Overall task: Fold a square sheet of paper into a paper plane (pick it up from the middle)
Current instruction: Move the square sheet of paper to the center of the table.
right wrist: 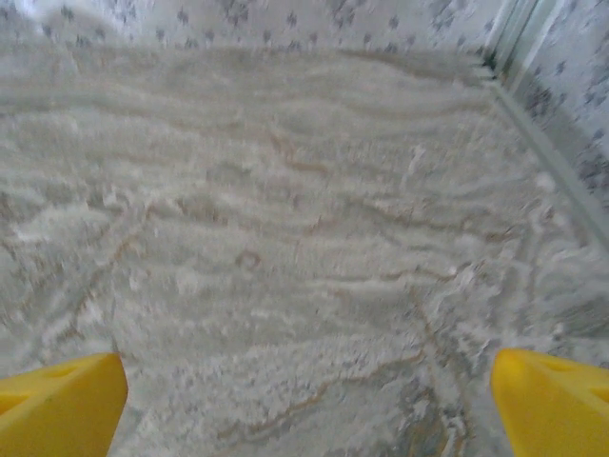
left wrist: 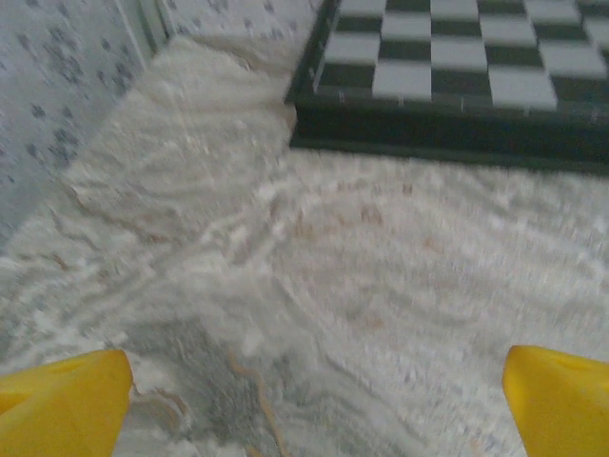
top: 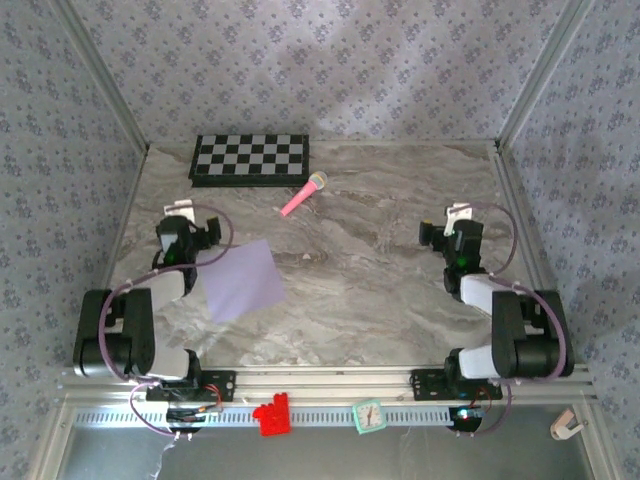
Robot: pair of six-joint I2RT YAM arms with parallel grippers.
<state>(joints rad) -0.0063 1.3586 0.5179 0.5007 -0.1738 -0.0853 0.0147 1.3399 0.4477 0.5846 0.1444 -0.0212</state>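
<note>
Watching from above: I see the table [top: 380, 280] with the board [top: 250, 159] at its far edge, and I place everything from that board.
Paper [top: 243, 281]: lies flat and unfolded on the marble, straight toward me from the board and well apart from it. Its edges sit turned a little against the board's edges.
Left gripper [top: 180, 208]: sits toward me from the board's left near corner, between the board and the paper's left side. Its jaws are spread wide and empty.
Left fingers [left wrist: 62, 405]: yellow tips stand at both lower corners of my wrist view, with bare marble between them and the board's near edge ahead to the right.
Left arm: runs just beside the paper's left edge; I cannot tell whether it touches.
Right gripper [top: 458, 211]: sits well to the right of the board, a little nearer me. Its jaws are spread wide and hold nothing.
Right fingers [right wrist: 57, 405]: yellow tips stand far apart over bare marble.
Mic [top: 304, 194]: pink, lies just off the board's right near corner, pale head toward the board.
</note>
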